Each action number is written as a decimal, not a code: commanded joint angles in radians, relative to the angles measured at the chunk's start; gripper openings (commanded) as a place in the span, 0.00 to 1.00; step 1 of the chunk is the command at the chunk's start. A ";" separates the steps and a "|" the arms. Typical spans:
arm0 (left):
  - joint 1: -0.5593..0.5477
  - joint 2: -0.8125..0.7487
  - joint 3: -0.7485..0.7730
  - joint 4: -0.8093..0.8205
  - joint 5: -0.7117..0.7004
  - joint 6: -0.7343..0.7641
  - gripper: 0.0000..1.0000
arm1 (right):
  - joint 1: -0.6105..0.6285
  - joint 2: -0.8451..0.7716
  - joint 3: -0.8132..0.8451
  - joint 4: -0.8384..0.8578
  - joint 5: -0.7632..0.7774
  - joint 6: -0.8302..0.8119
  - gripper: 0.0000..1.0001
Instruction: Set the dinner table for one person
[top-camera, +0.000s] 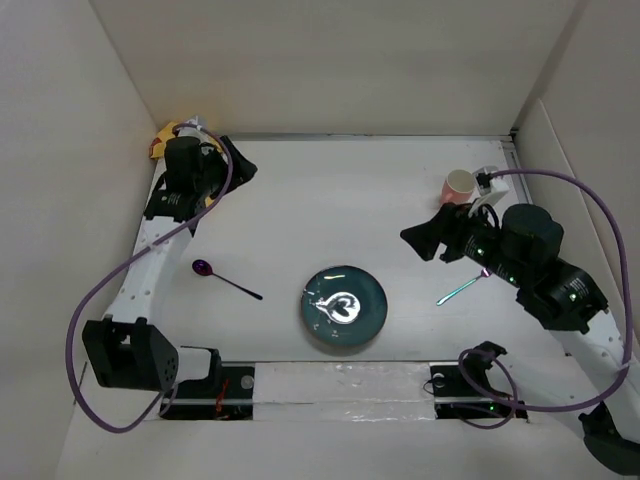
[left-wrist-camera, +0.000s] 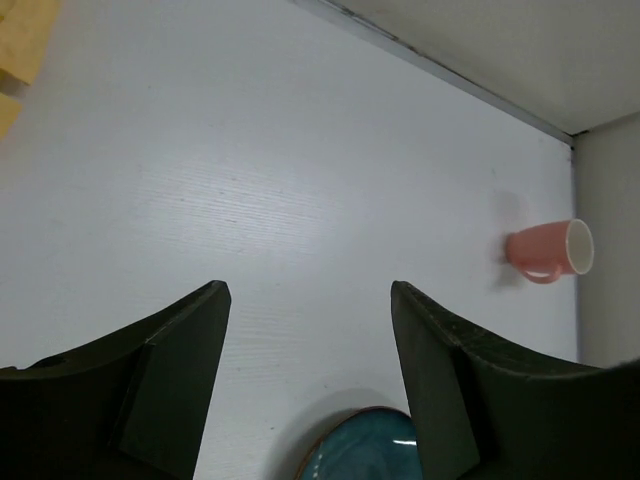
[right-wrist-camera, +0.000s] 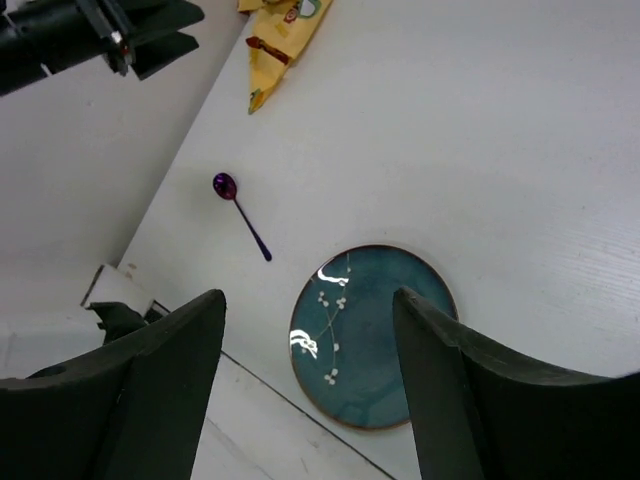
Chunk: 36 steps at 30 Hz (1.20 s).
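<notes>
Dinner table (left-wrist-camera: 300, 170) beneath left hand (left-wrist-camera: 310, 298)

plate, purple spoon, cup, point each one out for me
plate (top-camera: 344, 307): top view, its centre, on the white pattern
purple spoon (top-camera: 203, 267): top view, the bowl end
cup (left-wrist-camera: 537, 250): left wrist view, the pink outer wall above the handle

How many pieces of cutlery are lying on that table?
2. A purple spoon lies left of the teal plate; a shiny utensil lies right of it. More may be hidden from view.
</notes>
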 joint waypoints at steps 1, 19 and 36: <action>0.003 0.043 0.087 0.011 -0.157 0.055 0.59 | 0.010 0.091 0.048 0.094 -0.040 -0.017 0.48; 0.259 0.672 0.486 -0.021 -0.425 0.003 0.49 | -0.009 0.187 0.058 0.101 0.039 0.040 0.00; 0.253 0.906 0.551 -0.014 -0.279 0.098 0.37 | -0.027 0.360 0.067 0.161 -0.057 0.015 0.31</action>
